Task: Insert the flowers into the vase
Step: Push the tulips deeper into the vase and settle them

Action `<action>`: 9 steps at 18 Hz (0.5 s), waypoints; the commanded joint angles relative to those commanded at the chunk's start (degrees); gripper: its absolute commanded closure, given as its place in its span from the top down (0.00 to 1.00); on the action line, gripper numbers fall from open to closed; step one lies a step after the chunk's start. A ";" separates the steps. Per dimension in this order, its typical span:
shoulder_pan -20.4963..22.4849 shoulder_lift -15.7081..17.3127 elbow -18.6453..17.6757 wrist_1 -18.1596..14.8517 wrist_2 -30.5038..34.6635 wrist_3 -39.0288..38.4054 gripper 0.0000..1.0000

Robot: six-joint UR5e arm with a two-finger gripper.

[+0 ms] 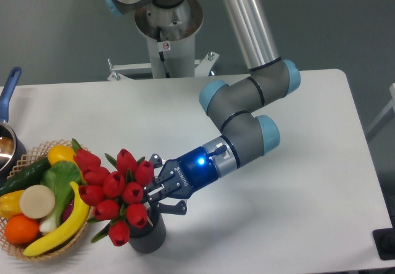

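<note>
One arm: a UR5e reaches down and left across the white table (296,163), its wrist lit blue, the pincer (155,190) low over the front-left part of the surface.
Pincer: fingers drawn together on the stem end of the flowers (114,194); the exact contact is hidden behind buds and leaves, but the bunch hangs from it and nothing else supports it.
Flowers: a tied bunch of red tulip buds with green leaves, tilted so the heads lean left and toward the camera, covering most of the vase mouth.
Vase: a dark grey ribbed cylinder (150,237) standing upright near the front edge of the table, directly below the pincer; only its lower wall and right side show.
Stems: not visible; whether they have entered the mouth cannot be told from this view.
Basket: a wicker basket (28,157) of fruit and vegetables just left of the vase, the outer buds overlapping it in the picture.
Pan: a pot with a blue handle (9,89) at the far left edge.
Progress: judged late; the bunch is lifted, carried and lined up over the vase.
Remaining: seat the stems fully, bring the bunch nearer upright, release, and withdraw without dragging the buds or tipping the vase.
</note>
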 joint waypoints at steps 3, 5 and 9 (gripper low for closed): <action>0.00 -0.79 -0.18 0.00 0.00 1.76 0.15; 0.00 -0.88 -0.35 0.00 0.00 1.94 0.16; 0.00 -0.88 -0.97 0.00 0.09 1.94 0.16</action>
